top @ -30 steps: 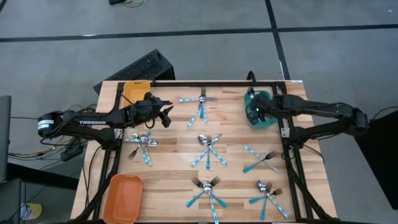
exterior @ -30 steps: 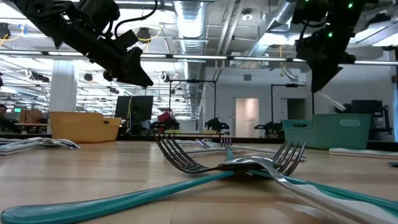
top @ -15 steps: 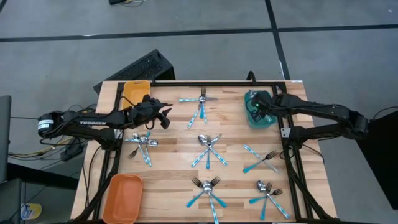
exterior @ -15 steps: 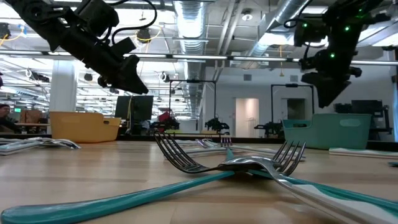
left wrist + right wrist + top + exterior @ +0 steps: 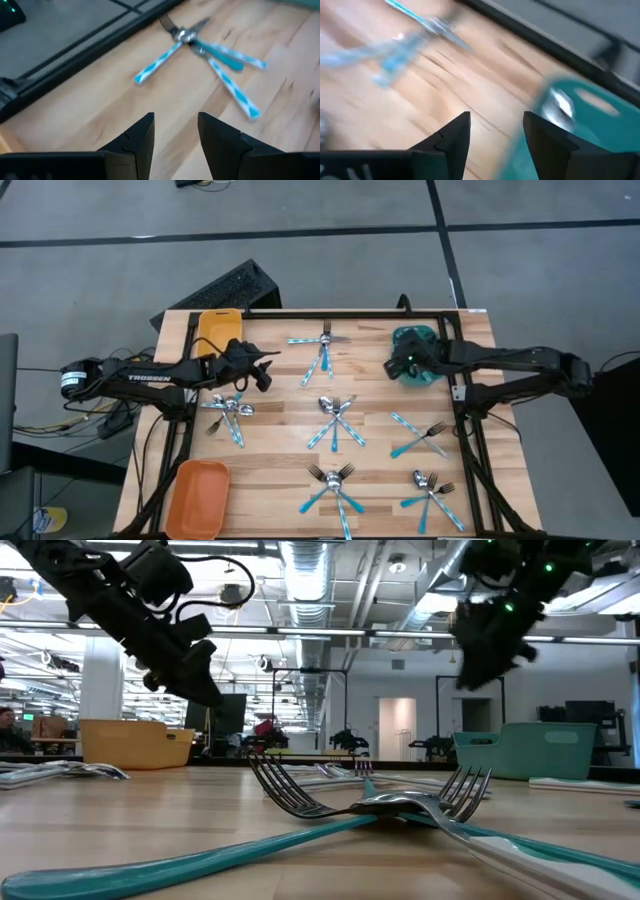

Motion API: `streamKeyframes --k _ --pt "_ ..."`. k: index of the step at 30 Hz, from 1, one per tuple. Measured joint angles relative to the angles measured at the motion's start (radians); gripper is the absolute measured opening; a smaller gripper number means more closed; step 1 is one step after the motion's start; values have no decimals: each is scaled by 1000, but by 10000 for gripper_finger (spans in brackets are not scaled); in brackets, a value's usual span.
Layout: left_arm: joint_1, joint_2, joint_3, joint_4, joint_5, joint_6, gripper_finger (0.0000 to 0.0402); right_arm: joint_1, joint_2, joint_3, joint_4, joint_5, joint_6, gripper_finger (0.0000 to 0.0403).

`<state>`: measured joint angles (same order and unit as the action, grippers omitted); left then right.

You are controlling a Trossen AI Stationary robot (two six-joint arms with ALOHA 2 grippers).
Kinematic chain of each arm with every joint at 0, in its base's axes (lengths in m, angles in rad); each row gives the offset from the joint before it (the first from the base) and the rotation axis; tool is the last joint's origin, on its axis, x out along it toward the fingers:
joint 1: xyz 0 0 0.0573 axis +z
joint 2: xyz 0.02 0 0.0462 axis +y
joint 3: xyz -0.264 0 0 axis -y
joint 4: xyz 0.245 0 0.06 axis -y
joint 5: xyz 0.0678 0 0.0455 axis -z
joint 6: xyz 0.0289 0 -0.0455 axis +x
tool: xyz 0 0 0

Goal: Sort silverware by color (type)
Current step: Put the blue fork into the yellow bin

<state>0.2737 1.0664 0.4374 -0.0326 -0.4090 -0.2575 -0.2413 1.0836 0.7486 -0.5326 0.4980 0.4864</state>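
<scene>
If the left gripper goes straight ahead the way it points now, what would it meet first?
Probably the silverware cluster near the table's far edge: the left gripper, fingers open and empty, aims toward it over bare wood. Depth is unclear.

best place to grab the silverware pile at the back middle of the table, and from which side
Take one light-blue handle end, not the crossed heads. In the back-middle pile the metal heads overlap at the far end while the handles fan apart toward the table's front, lying flat. Come straight down from above with the left gripper, open and close beside it.

The silverware [image 5: 334, 420], silver-headed with light-blue handles, is scattered flat in crossed clusters. One cluster [image 5: 322, 350] lies between the left end effector [image 5: 266, 366] and the right end effector [image 5: 396, 364]; the others are spread nearer the front edge.
</scene>
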Motion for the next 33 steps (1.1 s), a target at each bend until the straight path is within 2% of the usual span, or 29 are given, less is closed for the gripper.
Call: streamKeyframes --k 4,9,12,16,20,23,26,33 --pt "0 0 52 -117 -4 -28 139 44 23 0 161 -2 -78 201" --pt "-4 -1 141 -265 -7 -41 139 26 52 0 116 -2 -125 200" --pt "-6 1 146 -227 -7 -33 139 5 83 -2 83 -24 -96 200" --pt "-6 52 146 -91 -20 25 139 6 155 0 120 -52 -94 200" --pt "-11 126 146 11 24 64 139 5 240 -1 194 -63 -69 200" --pt "-13 189 146 31 34 66 139 5 294 -1 258 -64 -64 200" --pt "-13 234 145 27 38 22 139 5 334 0 319 -69 6 200" --pt "-33 236 145 -13 74 8 139 9 362 0 289 -188 -10 200"
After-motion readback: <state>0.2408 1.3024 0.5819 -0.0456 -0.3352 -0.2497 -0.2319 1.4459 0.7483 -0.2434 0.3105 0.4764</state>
